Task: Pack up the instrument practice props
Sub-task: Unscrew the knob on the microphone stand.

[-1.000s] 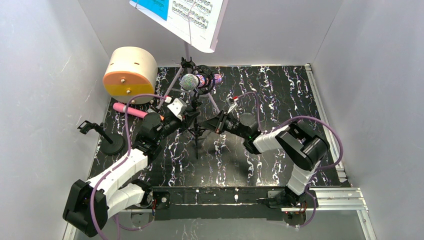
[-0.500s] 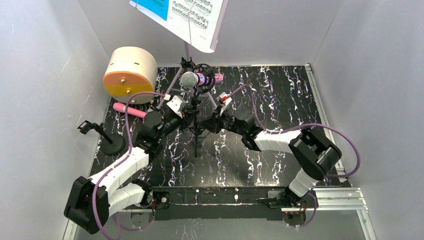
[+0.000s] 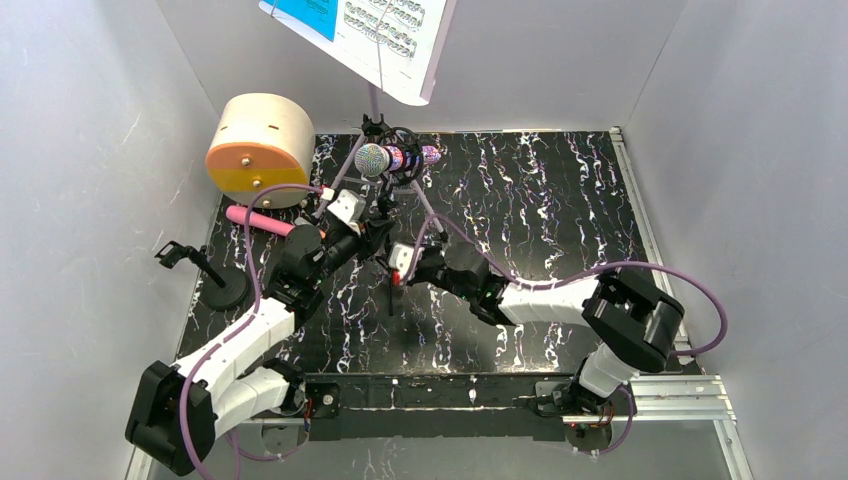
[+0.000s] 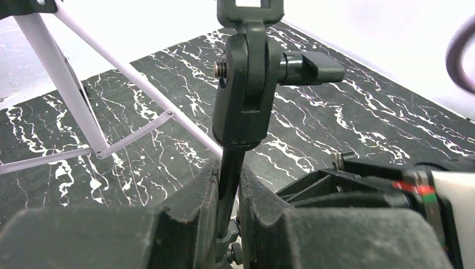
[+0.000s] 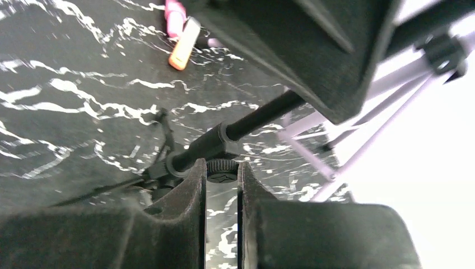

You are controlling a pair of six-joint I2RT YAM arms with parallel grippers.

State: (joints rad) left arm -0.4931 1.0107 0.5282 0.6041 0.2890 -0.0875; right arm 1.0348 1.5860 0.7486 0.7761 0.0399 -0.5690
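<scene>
Nearest, the right fingers [image 5: 185, 202] stand almost together at the tripod's [image 5: 208, 147] collar, a knurled knob [image 5: 222, 170] at their tips; I cannot tell whether they pinch it. Just beyond, the left fingers [image 4: 193, 204] are clamped on the tripod's pole, under the silver-mesh purple mic [image 3: 377, 158] in its black ring mount [image 3: 406, 148]. Farther left, the pink handheld microphone [image 3: 258, 219] lies on the counter [image 3: 560, 200]. Behind stands the lilac music stand [image 3: 376, 103] bearing blue and white sheet music [image 3: 385, 30].

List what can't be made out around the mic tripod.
Sheet music: top view, cut off by the upper edge.
Mount top: left wrist view, cropped above; left gripper clamps the pole below.
Right gripper at the knob: right wrist view, blurred; pinching or only flanking, unclear.
Pink microphone: top view, one end behind the left arm.
</scene>
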